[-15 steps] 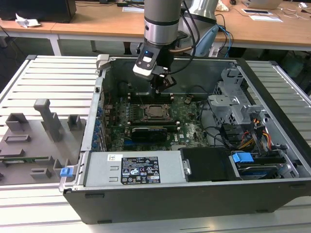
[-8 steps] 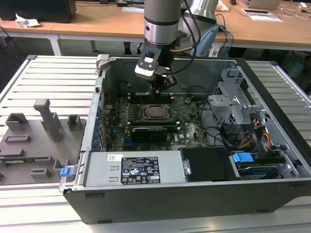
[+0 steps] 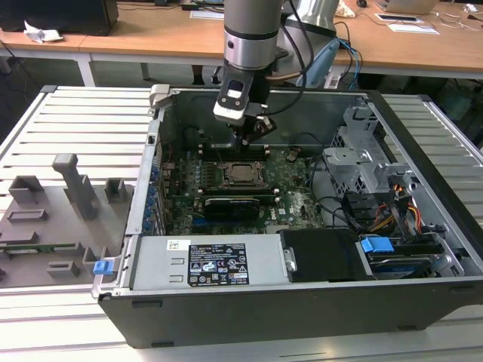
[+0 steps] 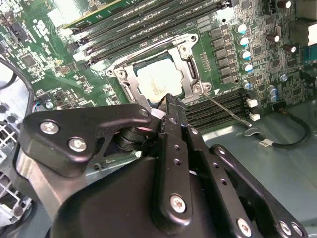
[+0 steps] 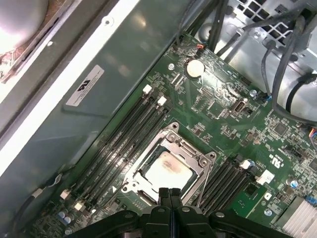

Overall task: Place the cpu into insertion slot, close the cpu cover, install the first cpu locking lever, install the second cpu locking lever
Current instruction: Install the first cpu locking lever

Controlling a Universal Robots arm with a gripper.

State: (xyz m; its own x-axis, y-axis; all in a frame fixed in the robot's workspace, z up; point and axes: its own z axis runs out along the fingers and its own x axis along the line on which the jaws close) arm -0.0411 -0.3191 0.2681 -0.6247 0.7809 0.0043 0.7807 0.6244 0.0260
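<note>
My pincer (image 5: 171, 192) hangs just over the socket's near edge, its 2 fingers pressed together with nothing between them that I can see. The cpu (image 5: 166, 171) lies flat in the socket on the board (image 5: 223, 114), inside the open case (image 3: 302, 309). The cover (image 5: 190, 148) looks to be down around the cpu, its window framing the silvery top.

I judge the cpu light, stiff and slick on its metal face, and fragile underneath. It is best held by 2 opposite edges, never pressed hard from above. The cover is thin sheet metal, rigid enough to push on, so I would bear on its frame rather than on the chip. In the second wrist view 1 lever (image 4: 225, 110) runs as a thin rod out from the socket corner. It looks springy and narrow, likely to slip off a fingertip unless caught near its hooked end.

A white sticker (image 5: 84, 87) sits on the case wall, and a black label (image 3: 217, 265) on the power supply. Both carry print that I cannot make out.
</note>
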